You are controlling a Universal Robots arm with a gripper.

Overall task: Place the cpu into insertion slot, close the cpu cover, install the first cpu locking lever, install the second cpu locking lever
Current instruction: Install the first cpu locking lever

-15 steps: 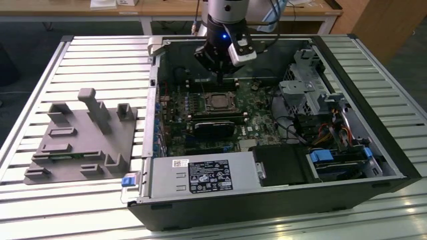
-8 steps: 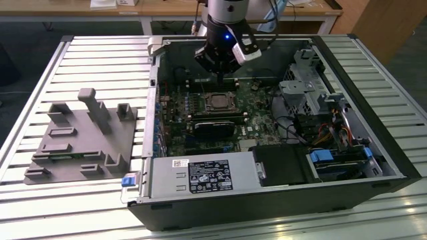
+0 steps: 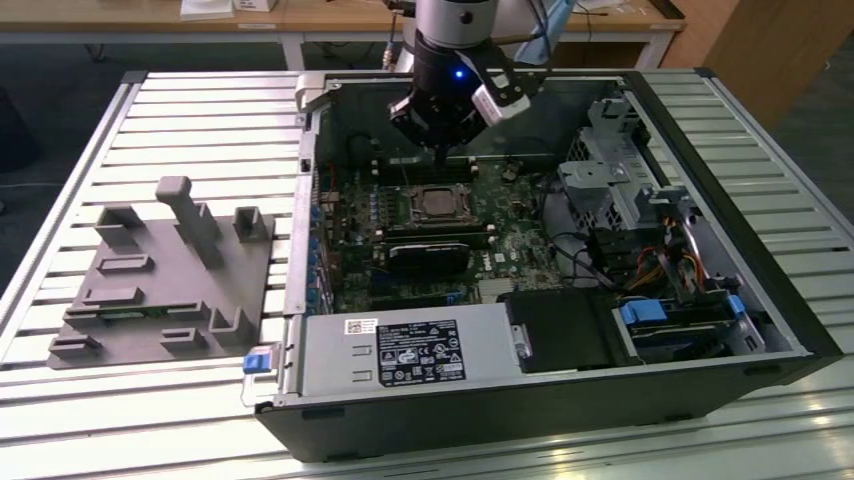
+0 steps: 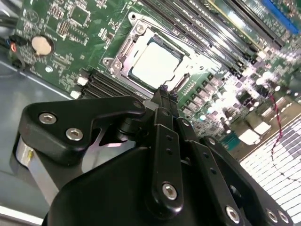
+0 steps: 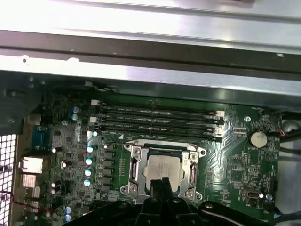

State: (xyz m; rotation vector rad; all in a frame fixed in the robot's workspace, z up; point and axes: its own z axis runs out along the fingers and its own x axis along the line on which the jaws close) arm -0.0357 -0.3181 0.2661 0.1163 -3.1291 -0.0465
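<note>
- The cpu (image 5: 162,170) sits in the socket (image 3: 411,205) of a motherboard (image 5: 235,160) inside an open computer case (image 3: 534,410), its pale metal top facing up. The placing step looks done.
- The cpu cover (image 5: 136,167) lies flat on the socket in both wrist views, its metal frame around the chip and the chip showing through its window. Judged from that, the cover is already closed.
- The two locking levers are the open question: the wrist views show metal strips along the socket's sides, but not clearly enough to tell whether either lever is latched. These steps cannot be counted as finished.
- The gripper (image 4: 164,92) hangs just above the socket's edge. Its fingers are pressed together with nothing pinched between them, and it cannot be told whether the tips touch the socket.
- In the exterior view the arm stands over the case with the gripper pointing down at the socket. A black graphics card (image 3: 427,255) lies just beside the socket on its near side. A grey fixture block (image 3: 160,270) rests well apart from the socket, outside the case towards the exterior view's left.
</note>
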